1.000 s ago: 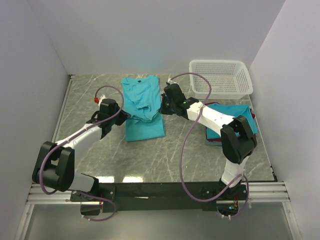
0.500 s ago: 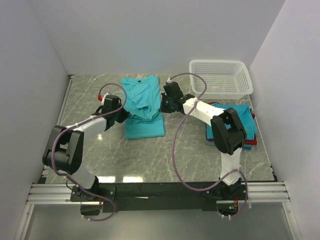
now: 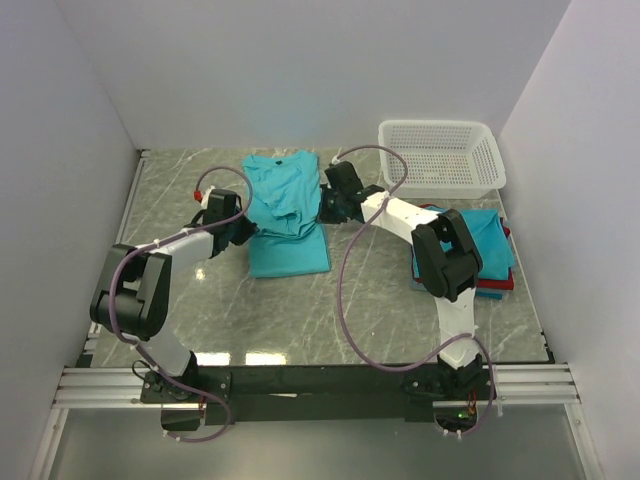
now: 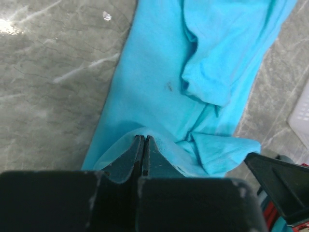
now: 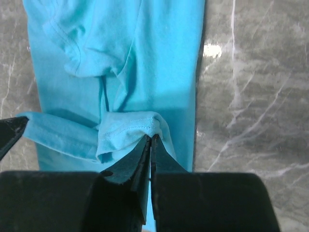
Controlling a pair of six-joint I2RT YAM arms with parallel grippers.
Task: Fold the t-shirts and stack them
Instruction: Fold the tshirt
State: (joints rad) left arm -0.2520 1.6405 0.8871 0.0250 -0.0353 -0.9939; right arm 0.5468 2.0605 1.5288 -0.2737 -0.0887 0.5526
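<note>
The left gripper [image 4: 143,138] is pinched fully together, with a thin fold from the left edge of the teal t-shirt [image 4: 159,72] caught between its tips. The cloth lifts into a small tent around the fingers. The right gripper [image 5: 150,139] is clamped just as tight on the same shirt, gripping a bunched, stitched hem at the shirt's right edge.

From above, the two grippers sit on either side of this shirt, the left at its 9 o'clock and the right at its 3 o'clock. Both arms reach inward from the near edge. The shirt lies lengthwise on the grey marbled table [image 3: 300,310], toward 12 o'clock from the table's middle, with its collar end at 12 and its straight bottom end at 6. Its middle is rumpled, with loose folds gathered between the grippers.

At the table's 3 o'clock lies a stack of folded shirts [image 3: 495,232], teal on top, with a red shirt [image 3: 497,283] showing along its 6 o'clock edge. Just past the stack, at about 1 o'clock, stands a white mesh basket [image 3: 440,130].
</note>
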